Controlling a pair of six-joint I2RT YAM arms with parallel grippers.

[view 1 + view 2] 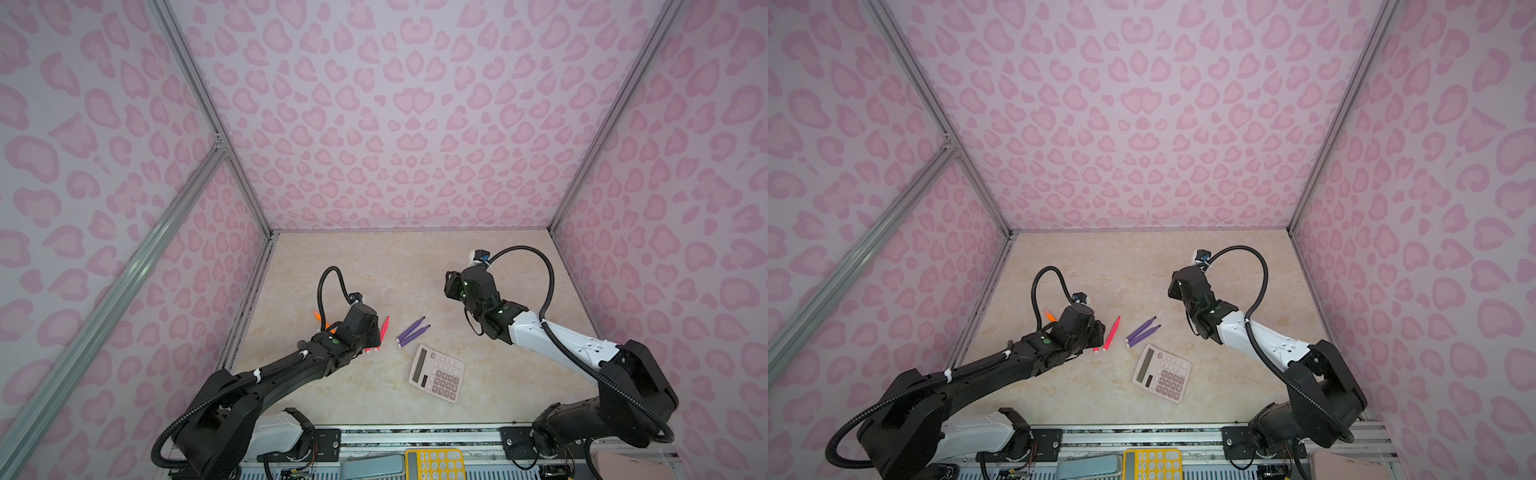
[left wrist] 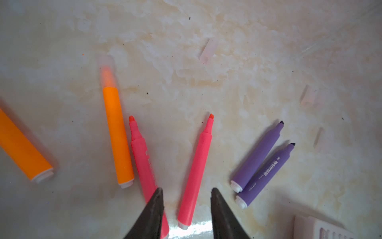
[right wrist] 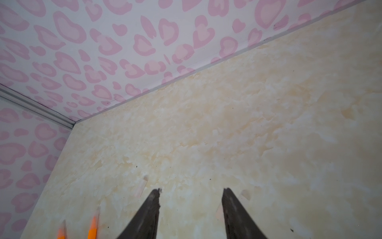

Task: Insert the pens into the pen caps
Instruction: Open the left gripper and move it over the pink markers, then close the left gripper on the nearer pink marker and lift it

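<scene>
- The marble-patterned table carries everything; in both top views the pens lie left of its middle.
- The left hand hangs low over the pink pens, its fingers spread and holding nothing. One pink pen lies on the table between them, and the other pink pen runs under one finger.
- The right hand is held above the table farther back, fingers spread and empty.
- A pinkish calculator lies nearer the front, just beside the purple pens.
- Two purple pens lie touching side by side, tips bare.
- One orange pen wears a clear cap on its tip and lies just beside a pink pen. A second orange pen is cut off at the frame's edge.
- A few loose caps lie on the table beyond the pen tips, spread out.
</scene>
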